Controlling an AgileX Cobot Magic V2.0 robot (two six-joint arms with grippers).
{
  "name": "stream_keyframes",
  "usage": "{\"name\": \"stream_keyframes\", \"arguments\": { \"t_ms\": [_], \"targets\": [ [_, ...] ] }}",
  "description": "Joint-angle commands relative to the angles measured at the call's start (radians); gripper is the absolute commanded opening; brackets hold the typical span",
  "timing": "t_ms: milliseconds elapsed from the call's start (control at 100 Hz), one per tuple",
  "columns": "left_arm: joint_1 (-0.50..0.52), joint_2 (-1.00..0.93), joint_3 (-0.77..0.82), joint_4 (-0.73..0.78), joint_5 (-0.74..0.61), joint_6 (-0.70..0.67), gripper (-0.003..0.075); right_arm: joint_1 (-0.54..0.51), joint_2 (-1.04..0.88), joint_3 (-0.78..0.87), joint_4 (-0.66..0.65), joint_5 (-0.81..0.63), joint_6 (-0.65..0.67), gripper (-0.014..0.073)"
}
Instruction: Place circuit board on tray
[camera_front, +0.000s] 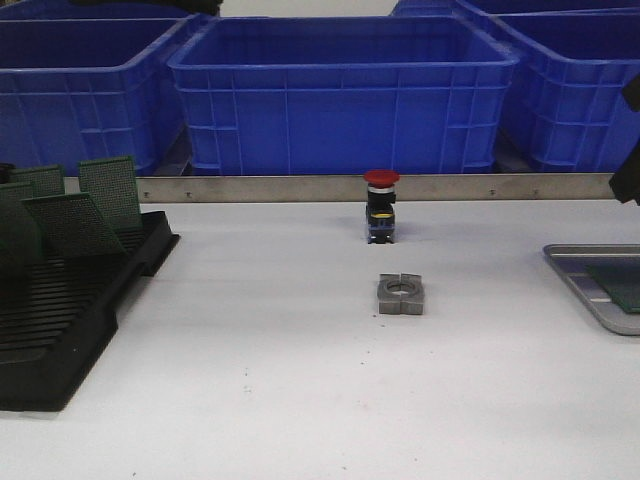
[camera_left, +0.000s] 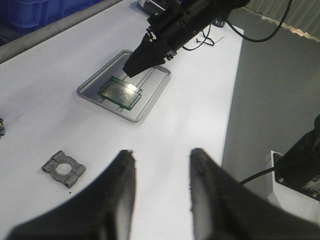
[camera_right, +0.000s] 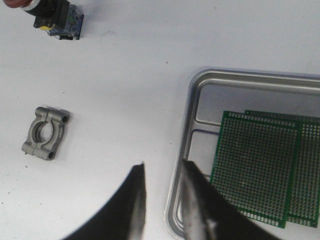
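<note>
The silver-grey tray (camera_front: 585, 252) lies at the table's right edge, and a green circuit board (camera_front: 622, 285) lies in it. In the right wrist view the tray (camera_right: 240, 92) holds two overlapping green boards (camera_right: 255, 167), lying flat. My right gripper (camera_right: 163, 167) hangs over the tray's near rim, slightly open and empty. In the left wrist view it (camera_left: 129, 70) hovers just above the tray (camera_left: 150, 95) and its boards (camera_left: 121, 92). My left gripper (camera_left: 160, 155) is open and empty above bare table. More green boards (camera_front: 108, 190) stand in the black slotted rack (camera_front: 60, 320) at left.
A red-capped push button (camera_front: 381, 205) and a grey metal clamp block (camera_front: 401, 294) stand mid-table; the block also shows in both wrist views (camera_left: 63, 168) (camera_right: 46, 132). Blue crates (camera_front: 340, 90) line the back behind a metal strip.
</note>
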Motion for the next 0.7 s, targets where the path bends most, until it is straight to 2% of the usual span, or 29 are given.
{"name": "stream_keyframes", "arguments": {
  "t_ms": [0, 200, 340, 570, 690],
  "targets": [
    [0.049, -0.044, -0.031, -0.079, 0.03, 0.004, -0.0015, -0.005, -0.073, -0.03, 0.02, 0.012, -0.055, -0.0077],
    [0.226, -0.112, -0.031, -0.013, 0.004, 0.004, -0.0017, -0.005, -0.157, -0.026, 0.02, -0.002, -0.072, -0.0059],
    [0.31, -0.192, -0.031, 0.115, -0.158, -0.078, -0.0017, 0.001, -0.23, 0.006, 0.027, -0.09, -0.073, -0.0059],
    [0.243, -0.331, -0.022, 0.395, -0.491, -0.265, -0.0018, 0.07, -0.39, 0.124, 0.036, -0.288, -0.088, -0.0059],
    [0.182, -0.407, 0.024, 0.474, -0.665, -0.336, -0.0018, 0.118, -0.499, 0.191, 0.036, -0.376, -0.12, -0.0059]
  ]
}}
